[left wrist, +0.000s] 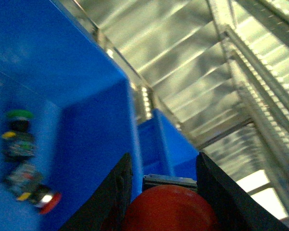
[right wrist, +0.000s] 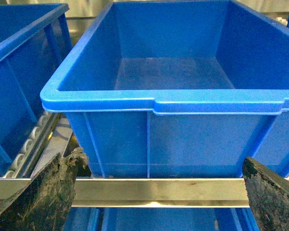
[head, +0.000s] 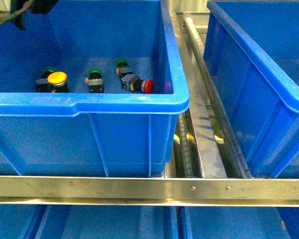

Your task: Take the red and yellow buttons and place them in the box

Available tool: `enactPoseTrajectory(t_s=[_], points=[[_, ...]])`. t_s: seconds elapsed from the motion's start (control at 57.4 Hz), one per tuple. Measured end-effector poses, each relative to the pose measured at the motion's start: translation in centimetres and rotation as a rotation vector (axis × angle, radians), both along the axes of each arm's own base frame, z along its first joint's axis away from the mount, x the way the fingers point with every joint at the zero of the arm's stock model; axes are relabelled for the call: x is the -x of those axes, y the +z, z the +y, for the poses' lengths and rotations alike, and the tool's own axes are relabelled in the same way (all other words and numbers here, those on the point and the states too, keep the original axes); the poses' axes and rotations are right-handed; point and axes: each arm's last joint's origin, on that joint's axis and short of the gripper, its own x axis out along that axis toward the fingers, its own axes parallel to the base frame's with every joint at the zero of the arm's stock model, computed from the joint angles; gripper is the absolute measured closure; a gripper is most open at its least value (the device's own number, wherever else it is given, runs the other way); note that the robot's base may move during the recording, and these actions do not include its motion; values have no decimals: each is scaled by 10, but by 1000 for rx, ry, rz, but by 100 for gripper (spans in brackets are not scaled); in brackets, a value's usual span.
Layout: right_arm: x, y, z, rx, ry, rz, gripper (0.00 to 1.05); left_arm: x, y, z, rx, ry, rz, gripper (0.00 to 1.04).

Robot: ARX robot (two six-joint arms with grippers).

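Note:
In the front view, a yellow button (head: 57, 78) and a red button (head: 145, 85) lie on the floor of the left blue bin (head: 89, 104), among green-capped switches (head: 94, 74). My left gripper (left wrist: 164, 192) is shut on another red button (left wrist: 168, 211), held above that bin near its wall. The bin's red button (left wrist: 44, 202) and a green switch (left wrist: 18, 115) show below it. My right gripper (right wrist: 159, 192) is open and empty, facing the front wall of the empty right blue box (right wrist: 168, 103), which also shows in the front view (head: 249, 64).
A metal roller rail (head: 199, 114) runs between the two bins. A steel crossbar (head: 149, 189) spans the front of the rack, with more blue bins below it. A dark part of an arm (head: 25, 7) shows at the top left of the front view.

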Motion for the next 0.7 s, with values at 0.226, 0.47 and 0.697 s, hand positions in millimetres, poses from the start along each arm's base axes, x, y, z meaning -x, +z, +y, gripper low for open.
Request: enactPoseTrajectory(t_s=[0.226,0.47,0.697], points=[[0,0,0,0,0,0,6,10,6,-64,235,-352,-55,72],[0,0,0,0,0,0,6,21,7,-108,263,-544,-25,72],[-4,2,-2,-25,-128,3,6,22,5,-111,255,-556,-12,72]])
